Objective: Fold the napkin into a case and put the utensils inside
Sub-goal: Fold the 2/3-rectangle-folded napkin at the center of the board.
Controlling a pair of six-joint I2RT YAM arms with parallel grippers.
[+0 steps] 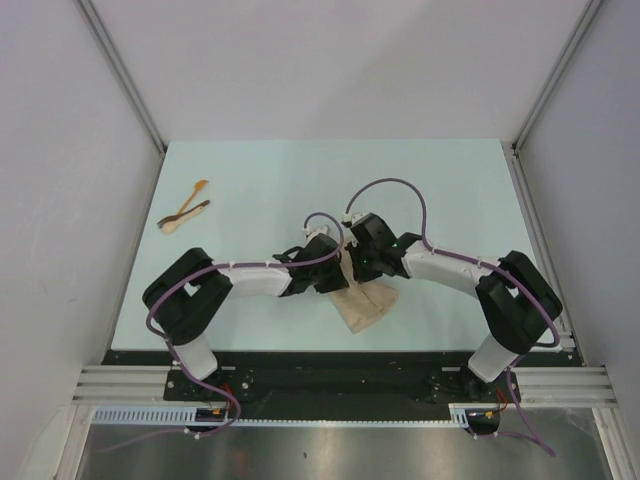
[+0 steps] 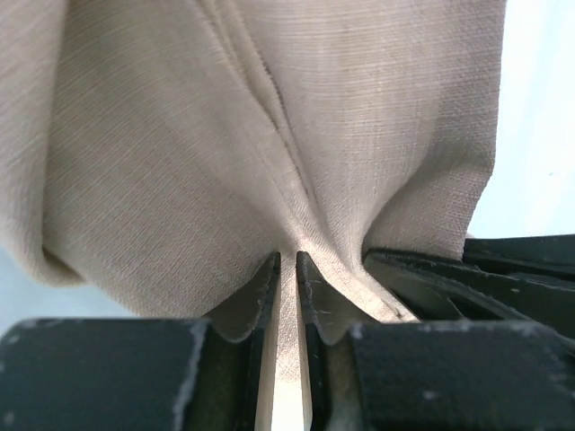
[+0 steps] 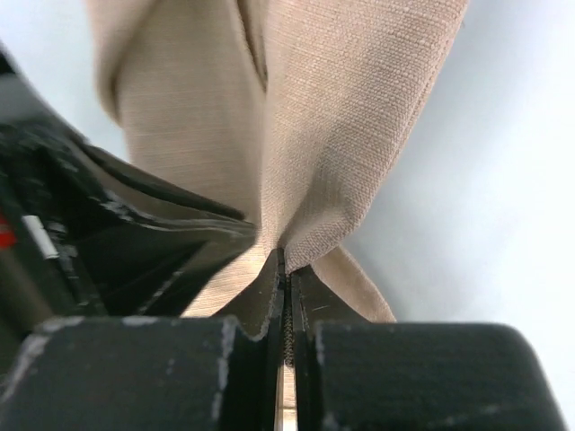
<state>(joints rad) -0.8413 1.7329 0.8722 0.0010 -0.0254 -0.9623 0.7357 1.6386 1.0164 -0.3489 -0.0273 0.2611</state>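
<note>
The napkin [image 1: 368, 306] is held bunched over the front middle of the table [image 1: 460, 200]. The left gripper [image 2: 287, 262] is clamped on a gathered fold and the right gripper [image 3: 286, 259] on a hemmed edge just beside it. The cloth is judged light, limp and sag-prone, so hems and corners are preferred holds. Open surface is available beyond. The utensils [image 1: 184, 211] lie well apart, far left.
</note>
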